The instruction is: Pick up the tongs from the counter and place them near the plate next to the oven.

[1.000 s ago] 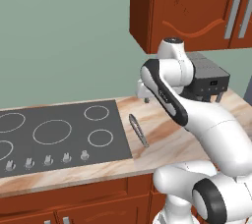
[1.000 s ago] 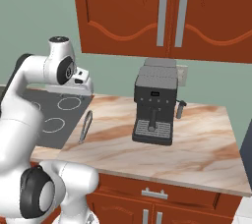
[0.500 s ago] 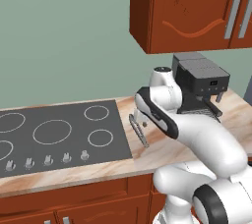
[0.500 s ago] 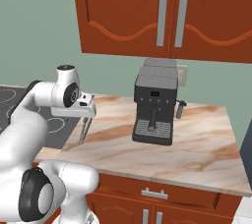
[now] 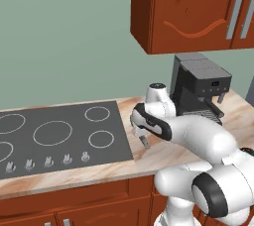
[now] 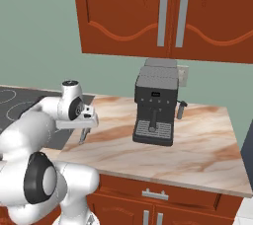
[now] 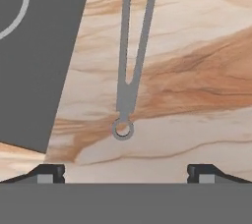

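The tongs [image 7: 129,66] are seen lying flat on the counter [image 7: 197,46], just beside the edge of the dark cooktop [image 7: 39,56]; in the hand view their joined end with its small ring is nearest the camera, and the two thin arms spread away from it toward the top of the picture. The gripper [image 7: 126,171] is held low over the joined end, and its fingertips [image 7: 49,173] are spread wide apart, one on the cooktop side of the tongs and one on the far side, with nothing pinched between them and no touch on the metal. In the left base view the gripper [image 5: 140,133] is found at the counter's [image 5: 149,158] strip just beside the cooktop [image 5: 59,136], and a short grey piece of the tongs [image 5: 145,141] is seen below the hand. In the right base view the gripper [image 6: 85,120] is lowered between the cooktop [image 6: 15,98] and the black coffee machine [image 6: 155,105], with the tongs [image 6: 83,136] showing beneath it on the counter [image 6: 197,140]. The coffee machine [image 5: 198,88] stands well apart from the cooktop, under the reddish-brown wall cabinets [image 6: 163,14].
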